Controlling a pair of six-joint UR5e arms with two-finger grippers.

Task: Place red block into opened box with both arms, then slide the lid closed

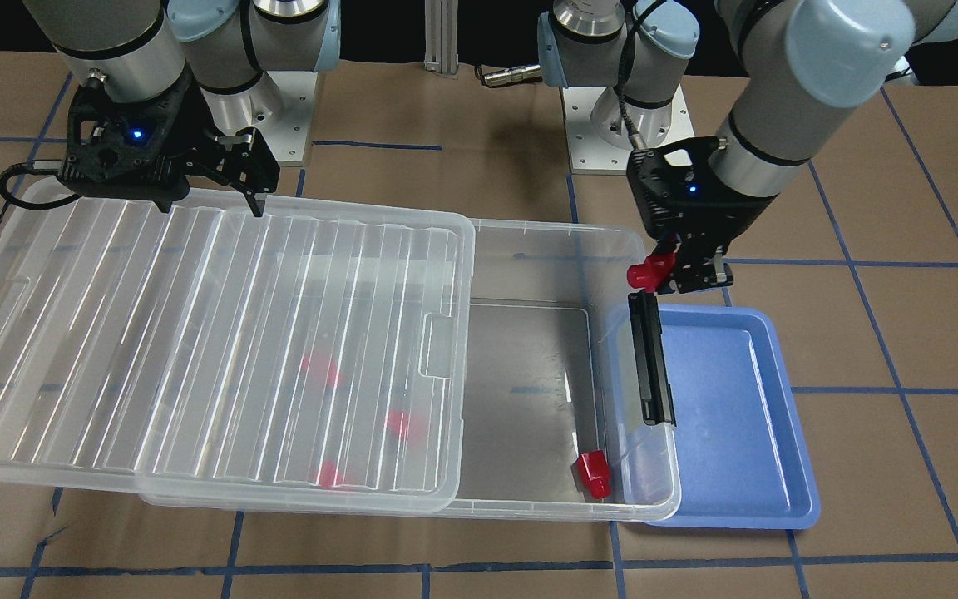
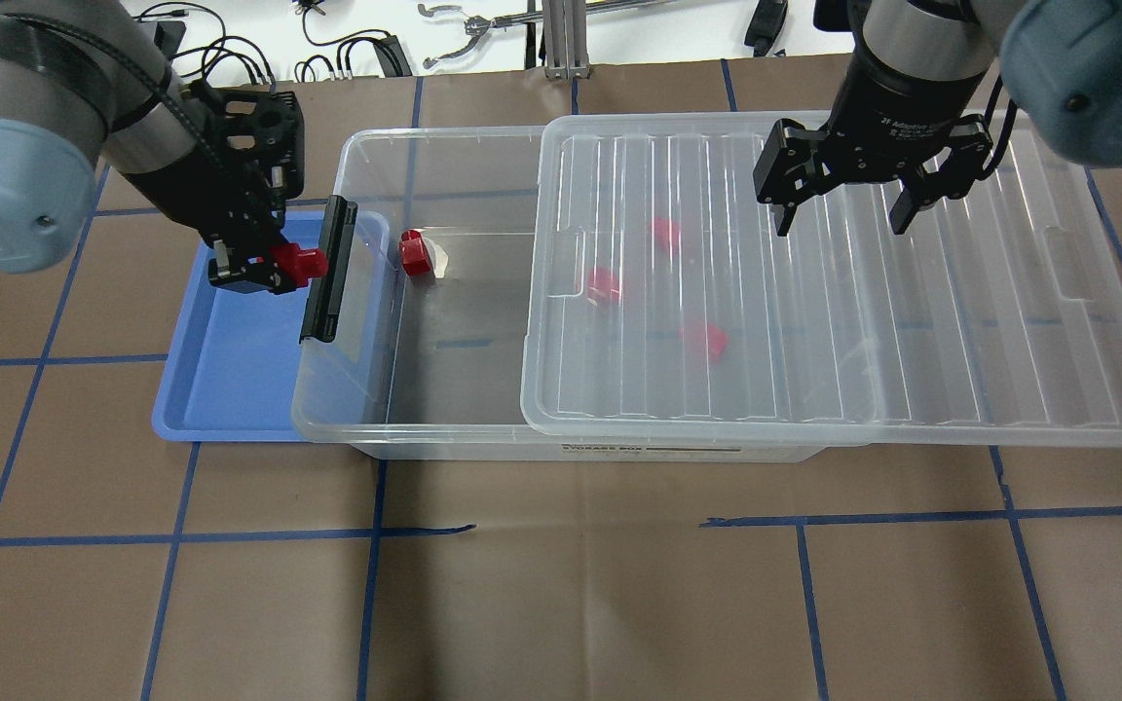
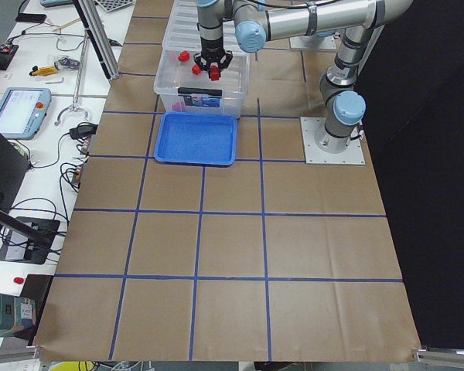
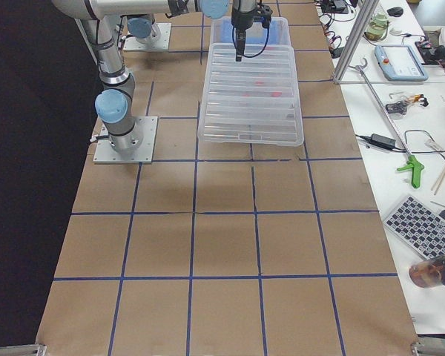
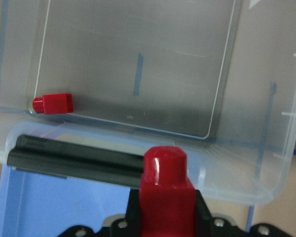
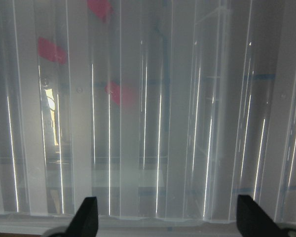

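Note:
My left gripper (image 2: 269,265) is shut on a red block (image 2: 300,261), stub pointing toward the box. It hangs over the blue tray, just outside the box's black bar (image 2: 327,273). The wrist view shows the held block (image 5: 165,190) above that bar. The clear box (image 2: 366,428) stands open at this end, and another red block (image 2: 414,251) lies in its far corner. The ribbed lid (image 2: 912,321) covers the other end and overhangs it. Three red blocks show blurred beneath it. My right gripper (image 2: 843,209) hangs open over the lid's far edge.
A blue tray (image 2: 230,380) sits partly under the box's black-bar end, with nothing lying on it. Brown paper with blue tape lines covers the table (image 2: 561,584). Cables and tools lie beyond the far edge.

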